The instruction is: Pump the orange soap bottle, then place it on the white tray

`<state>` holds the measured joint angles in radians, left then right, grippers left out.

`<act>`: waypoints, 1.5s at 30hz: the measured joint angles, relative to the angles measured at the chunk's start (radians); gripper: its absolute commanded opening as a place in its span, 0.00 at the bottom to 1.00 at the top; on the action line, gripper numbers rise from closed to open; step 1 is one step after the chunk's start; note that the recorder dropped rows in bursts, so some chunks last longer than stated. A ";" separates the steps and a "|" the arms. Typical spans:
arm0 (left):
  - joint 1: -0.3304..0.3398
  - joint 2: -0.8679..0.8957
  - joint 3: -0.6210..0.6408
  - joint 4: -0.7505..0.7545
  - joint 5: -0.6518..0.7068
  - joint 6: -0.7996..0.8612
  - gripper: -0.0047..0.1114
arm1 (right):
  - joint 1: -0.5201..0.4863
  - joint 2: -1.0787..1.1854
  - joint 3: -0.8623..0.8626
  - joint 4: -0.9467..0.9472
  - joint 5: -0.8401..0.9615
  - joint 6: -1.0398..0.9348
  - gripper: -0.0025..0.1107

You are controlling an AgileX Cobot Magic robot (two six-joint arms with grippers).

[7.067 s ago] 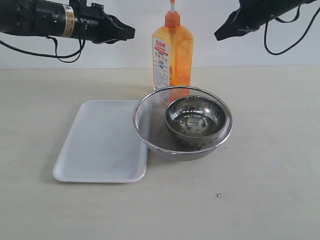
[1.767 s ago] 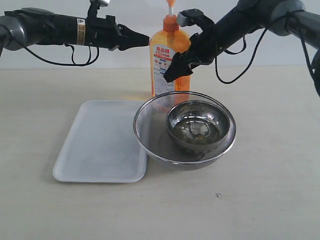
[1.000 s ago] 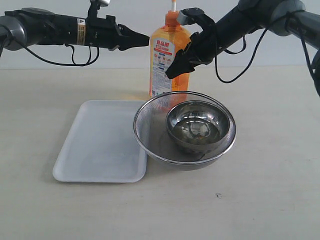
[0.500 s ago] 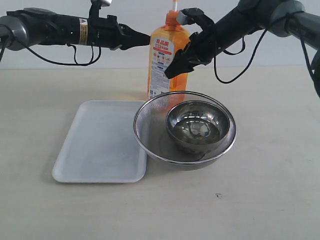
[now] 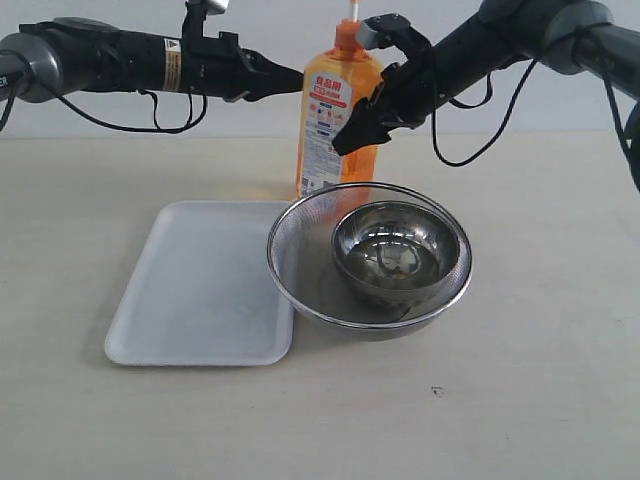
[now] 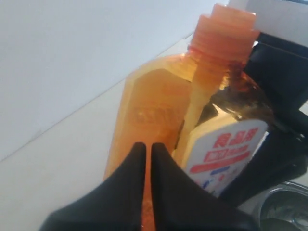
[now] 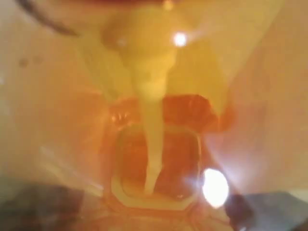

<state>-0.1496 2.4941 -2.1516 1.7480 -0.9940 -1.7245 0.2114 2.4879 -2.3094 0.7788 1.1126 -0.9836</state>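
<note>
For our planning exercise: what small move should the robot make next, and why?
Probably lift the left fingers above the stem, ready to press down: they are shut beside the shoulder of the bottle, below its top, while the right fingers clasp its body.

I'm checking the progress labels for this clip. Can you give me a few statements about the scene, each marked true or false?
1. The orange soap bottle stands on the white tray. False: it is off the tray, behind the mesh strainer in the exterior view.
2. A steel bowl sits inside the strainer. True.
3. The right hand grips the bottle's body. True.
4. The left hand is wide open. False: its jaws are almost together, near the bottle's shoulder.
</note>
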 measured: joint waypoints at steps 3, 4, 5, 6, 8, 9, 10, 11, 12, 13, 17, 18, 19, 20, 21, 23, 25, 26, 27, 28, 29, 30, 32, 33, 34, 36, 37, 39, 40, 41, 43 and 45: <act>-0.002 0.000 0.018 0.001 -0.044 0.000 0.08 | -0.002 0.004 0.003 0.016 -0.038 -0.004 0.02; -0.004 0.000 0.020 0.001 -0.057 0.000 0.08 | -0.002 0.004 0.003 0.022 -0.048 -0.008 0.02; -0.007 0.000 0.020 0.002 -0.064 0.000 0.08 | -0.002 0.004 0.005 0.026 -0.055 -0.010 0.02; -0.011 0.002 0.020 0.002 -0.072 0.000 0.08 | -0.002 0.004 0.008 0.029 -0.060 -0.014 0.02; -0.014 0.002 0.020 0.002 -0.081 0.000 0.08 | -0.002 0.004 0.008 0.029 -0.065 -0.022 0.02; -0.014 0.002 0.020 0.004 -0.081 0.000 0.08 | -0.002 0.004 0.008 0.029 -0.068 -0.027 0.02; -0.014 0.002 0.020 0.004 -0.083 0.000 0.08 | -0.002 0.004 0.008 0.031 -0.072 -0.026 0.02; -0.014 0.002 0.020 0.004 -0.083 0.000 0.08 | -0.002 0.004 0.008 0.033 -0.076 -0.029 0.02; -0.012 0.002 0.020 0.004 -0.085 0.000 0.08 | 0.000 0.004 0.008 0.035 -0.079 -0.029 0.02; -0.010 0.002 0.020 0.004 -0.087 0.000 0.08 | 0.000 0.004 0.008 0.037 -0.080 -0.031 0.02; 0.005 0.002 0.020 0.004 -0.113 -0.002 0.08 | 0.006 0.004 0.008 0.039 -0.083 -0.035 0.02; 0.013 0.002 0.020 0.004 -0.121 -0.002 0.08 | 0.007 0.004 0.008 0.039 -0.083 -0.035 0.02; 0.020 0.002 0.020 0.004 -0.133 -0.002 0.08 | 0.007 0.004 0.008 0.042 -0.083 -0.036 0.02; 0.026 0.002 0.020 0.004 -0.146 -0.002 0.08 | 0.008 0.004 0.008 0.042 -0.083 -0.036 0.02; 0.031 0.002 0.020 0.004 -0.160 -0.002 0.08 | 0.008 0.004 0.008 0.042 -0.083 -0.036 0.02; 0.043 0.002 0.020 0.004 -0.192 -0.009 0.08 | 0.008 0.004 0.008 0.036 -0.083 -0.036 0.02; 0.052 0.002 0.020 0.004 -0.208 -0.009 0.08 | 0.008 0.004 0.008 0.029 -0.083 -0.036 0.02; 0.058 0.002 0.020 0.004 -0.210 -0.009 0.08 | 0.008 0.004 0.008 0.023 -0.083 -0.036 0.02; 0.060 0.002 0.020 0.004 -0.210 -0.009 0.08 | 0.008 0.004 0.008 0.018 -0.083 -0.036 0.02; 0.067 0.002 0.020 0.004 -0.202 -0.009 0.08 | 0.008 0.004 0.006 0.015 -0.083 -0.036 0.02; 0.070 0.002 0.020 0.004 -0.190 -0.009 0.08 | 0.008 0.004 0.006 0.014 -0.083 -0.036 0.02; 0.072 0.002 0.020 0.004 -0.173 -0.009 0.08 | 0.008 0.004 0.006 0.011 -0.083 -0.036 0.02; 0.078 0.002 0.020 0.004 -0.132 -0.011 0.08 | 0.008 0.004 0.006 0.011 -0.083 -0.036 0.02; 0.078 0.002 0.020 0.004 -0.113 -0.011 0.08 | 0.008 0.004 0.006 0.011 -0.083 -0.036 0.02; 0.078 0.002 0.020 0.004 -0.087 -0.013 0.08 | 0.008 0.004 0.006 0.011 -0.083 -0.036 0.02; 0.078 0.002 0.020 0.004 -0.038 -0.013 0.08 | 0.008 0.004 0.006 0.011 -0.083 -0.036 0.02; 0.074 0.002 0.020 0.004 -0.016 -0.013 0.08 | 0.008 0.004 0.006 0.011 -0.083 -0.036 0.02; 0.061 0.002 0.020 0.004 0.016 -0.013 0.08 | 0.008 0.004 0.006 0.011 -0.083 -0.036 0.02; 0.053 0.002 0.020 0.004 0.028 -0.009 0.08 | 0.008 0.004 0.006 0.010 -0.083 -0.036 0.02; 0.043 0.002 0.020 0.005 0.037 -0.007 0.08 | 0.008 0.004 0.006 0.010 -0.083 -0.036 0.02; 0.028 0.002 0.020 0.005 0.046 -0.002 0.08 | 0.008 0.004 0.006 0.010 -0.083 -0.036 0.02; 0.015 0.002 0.020 0.005 0.057 -0.002 0.08 | 0.008 0.004 0.006 0.007 -0.079 -0.036 0.02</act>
<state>-0.1348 2.4965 -2.1316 1.7530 -0.9375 -1.7260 0.2197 2.4919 -2.3036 0.7858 1.0336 -1.0200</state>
